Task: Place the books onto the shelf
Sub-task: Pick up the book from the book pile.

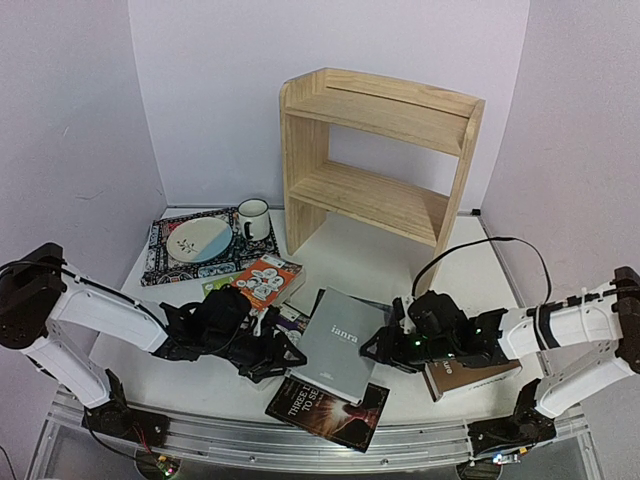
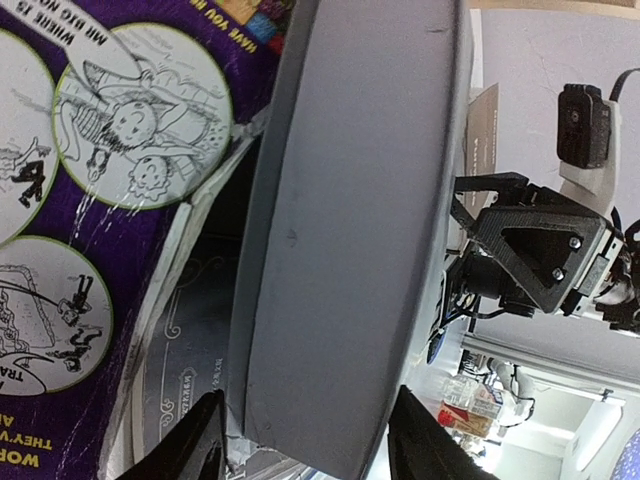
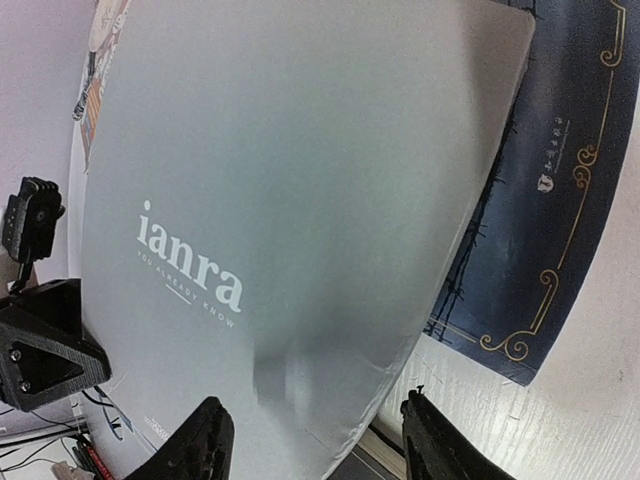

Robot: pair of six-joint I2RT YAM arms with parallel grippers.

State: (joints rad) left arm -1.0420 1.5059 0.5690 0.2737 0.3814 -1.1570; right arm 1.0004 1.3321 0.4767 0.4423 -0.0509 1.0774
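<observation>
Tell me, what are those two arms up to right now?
Left gripper, right gripper straddle grey book, grip unclear. Shelf holds no books. Blue book underneath.

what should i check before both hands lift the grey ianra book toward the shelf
1. left hand straddles one edge of the grey book: ok
2. right hand straddles the opposite edge: ok
3. both hands clamped firmly: cannot tell
4. nothing lying on top of the grey book: ok
5. grey book clear of the dark blue book beneath it: cannot tell
6. shelf has room, no books on it: ok
</observation>
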